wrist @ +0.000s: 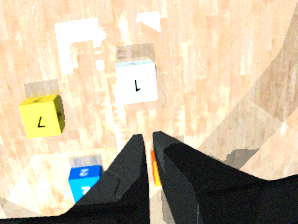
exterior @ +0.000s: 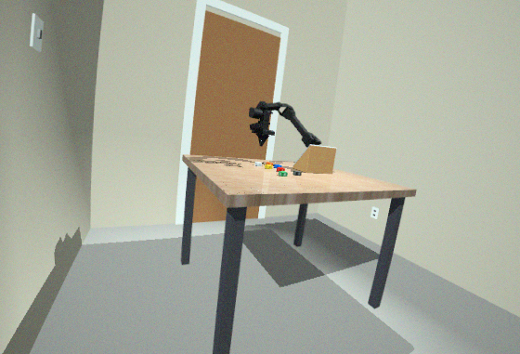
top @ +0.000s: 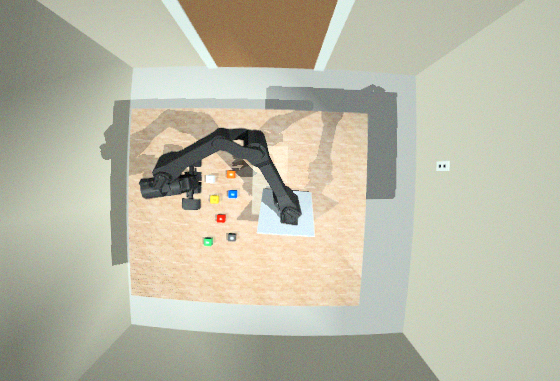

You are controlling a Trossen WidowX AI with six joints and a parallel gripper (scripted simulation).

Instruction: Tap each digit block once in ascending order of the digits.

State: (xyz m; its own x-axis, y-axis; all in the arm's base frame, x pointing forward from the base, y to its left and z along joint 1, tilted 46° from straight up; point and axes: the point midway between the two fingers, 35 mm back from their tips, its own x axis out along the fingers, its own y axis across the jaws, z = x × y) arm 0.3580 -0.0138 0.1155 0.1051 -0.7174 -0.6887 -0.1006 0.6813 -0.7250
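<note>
Gripper shut, parked above the blocks

Gripper [exterior: 263, 143] [wrist: 148, 134] is held nearly closed, tips just apart, nothing gripped, raised well off the table [top: 280, 271] [exterior: 325, 187]. White block [top: 211, 179] [exterior: 258, 163] [wrist: 136, 82], digit 1, is seen ahead of the tips in the wrist view; yellow block [top: 214, 199] [exterior: 268, 166] [wrist: 41, 118], 7, off to one side; blue block [top: 232, 194] [exterior: 278, 166] [wrist: 84, 185], 2, partly hidden by a finger. Orange block [top: 231, 174] [wrist: 154, 169] is mostly covered, digit unreadable. Red block [top: 221, 218] [exterior: 280, 169], green block [top: 208, 242] [exterior: 282, 174] and dark block [top: 232, 237] [exterior: 297, 173] are out of wrist view, digits unknown.

Handling, judged: small, light, rigid, easily skidded by a sideways push. No grasp needed; top face to be tapped at centre, straight down, straight up.

Surface is pale wood-grain, crossed by arm shadows; grip on it can't be told. Arm is mounted by a wedge-shaped stand [top: 307, 228] [exterior: 320, 160]. Plain-walled room, brown door [top: 265, 11] [exterior: 234, 80] behind.
</note>
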